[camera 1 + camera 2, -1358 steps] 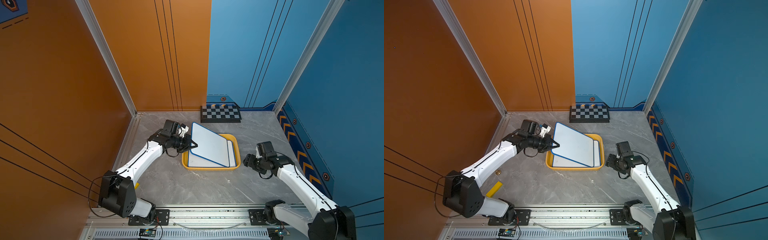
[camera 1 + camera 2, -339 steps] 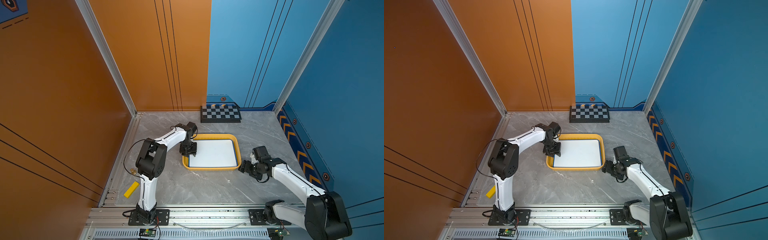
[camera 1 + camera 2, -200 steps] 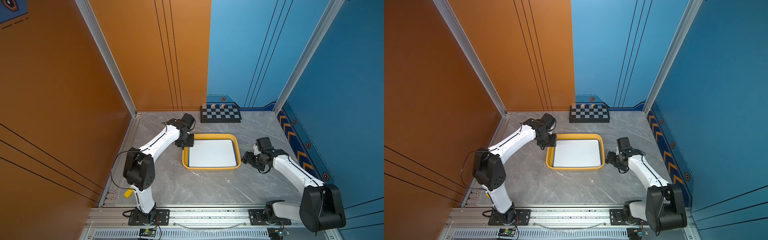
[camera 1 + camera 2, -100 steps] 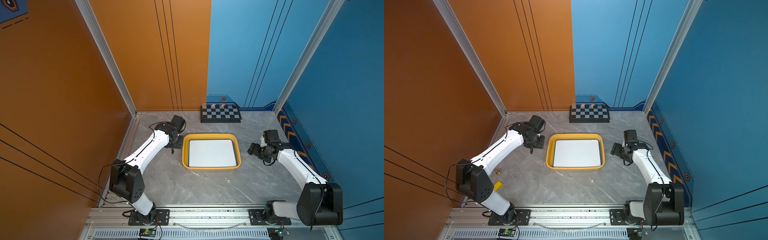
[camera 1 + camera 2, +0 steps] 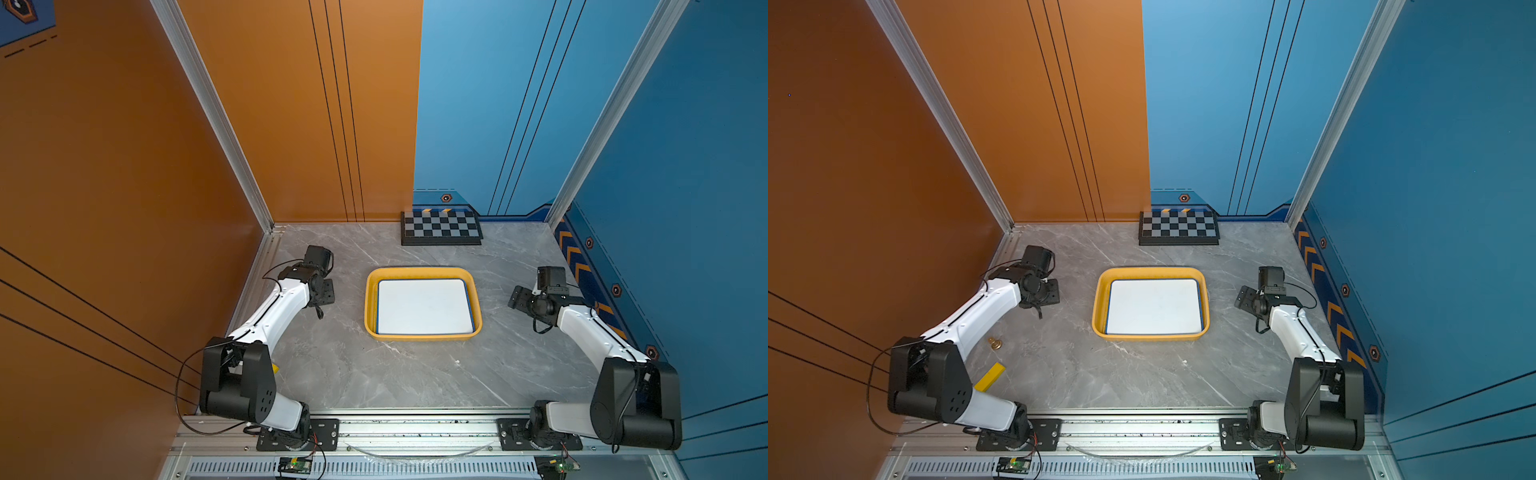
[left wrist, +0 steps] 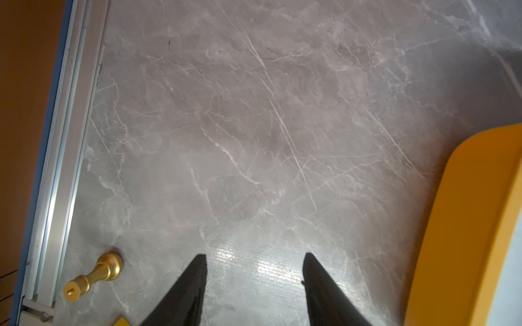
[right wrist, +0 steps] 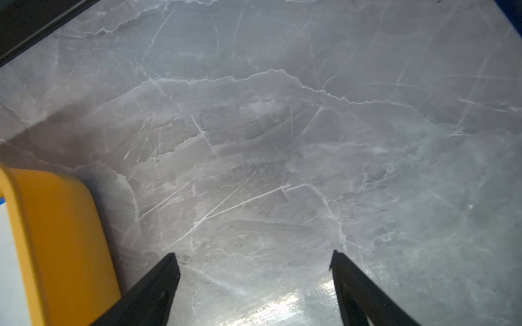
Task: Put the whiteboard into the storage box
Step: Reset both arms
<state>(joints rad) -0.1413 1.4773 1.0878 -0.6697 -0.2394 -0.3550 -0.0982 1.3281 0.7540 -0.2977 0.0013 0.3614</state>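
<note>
Though lying flat inside the storage box [image 5: 371, 308], treat the whiteboard [image 5: 424, 306] as likely light, stiff, slick, pinchable by its blue rim; flanked at nine and three o'clock by left gripper [image 6: 254, 255], right gripper [image 7: 252, 252], both spread empty.

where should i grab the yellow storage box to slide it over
On the storage box, probably the short wall facing the left gripper, mid-length, from straight above: one finger outside, one in the slim gap beside the whiteboard. The walls are low and flare outward, so a side approach has nothing to pinch.
</note>
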